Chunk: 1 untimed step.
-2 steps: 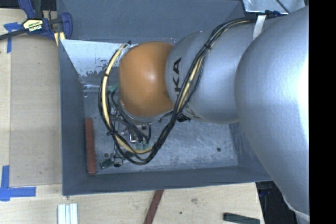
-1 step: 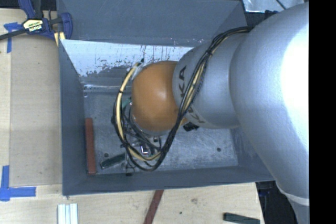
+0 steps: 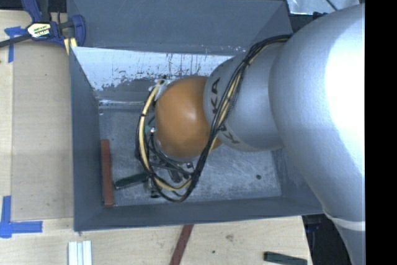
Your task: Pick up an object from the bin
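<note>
The gripper (image 3: 162, 186) is being held low in the grey metal bin (image 3: 84, 133); spread or pressed together, it cannot be told. The long reddish-brown stick (image 3: 107, 172) is lying just beside it toward the view's left, its length running along the bin's wall.
</note>
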Each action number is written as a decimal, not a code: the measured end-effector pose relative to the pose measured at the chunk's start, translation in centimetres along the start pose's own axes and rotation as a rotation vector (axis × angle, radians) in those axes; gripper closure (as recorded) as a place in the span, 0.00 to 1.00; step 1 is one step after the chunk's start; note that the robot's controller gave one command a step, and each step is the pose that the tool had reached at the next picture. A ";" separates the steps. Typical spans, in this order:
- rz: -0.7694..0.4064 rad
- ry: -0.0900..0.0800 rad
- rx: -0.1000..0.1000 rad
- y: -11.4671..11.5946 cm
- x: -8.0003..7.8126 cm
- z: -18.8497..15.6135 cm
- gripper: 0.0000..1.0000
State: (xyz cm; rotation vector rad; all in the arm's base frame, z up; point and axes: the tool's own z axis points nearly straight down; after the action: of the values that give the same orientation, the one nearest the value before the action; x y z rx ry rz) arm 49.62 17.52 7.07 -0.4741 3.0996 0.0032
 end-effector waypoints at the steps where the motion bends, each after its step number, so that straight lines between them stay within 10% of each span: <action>1: 0.000 0.000 0.000 0.0 0.0 0.0 1.00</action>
State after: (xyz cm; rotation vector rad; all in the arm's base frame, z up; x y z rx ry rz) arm 49.62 17.52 7.07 -0.4736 3.0998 0.0033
